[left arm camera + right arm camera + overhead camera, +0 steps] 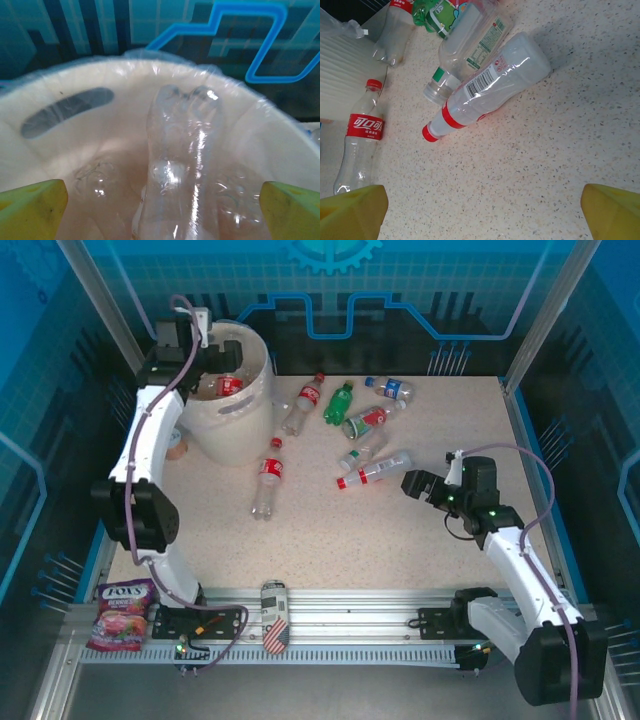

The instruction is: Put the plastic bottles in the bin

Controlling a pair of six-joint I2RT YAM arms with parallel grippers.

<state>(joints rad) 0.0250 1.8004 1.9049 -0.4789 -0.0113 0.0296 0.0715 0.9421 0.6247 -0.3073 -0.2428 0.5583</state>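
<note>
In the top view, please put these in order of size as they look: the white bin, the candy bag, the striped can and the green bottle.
1. bin
2. candy bag
3. striped can
4. green bottle
The can lies nearer the camera, so the order of the last two is unsure.

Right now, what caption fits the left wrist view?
Open left gripper over the round cream-white plastic bin, clear plastic bottle inside.

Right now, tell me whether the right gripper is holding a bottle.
No: the right gripper stands open, with nothing between its fingers.

Speckled beige tabletop (400,540) enclosed by blue-lit panel walls (450,280) and aluminium posts (551,310).
</note>
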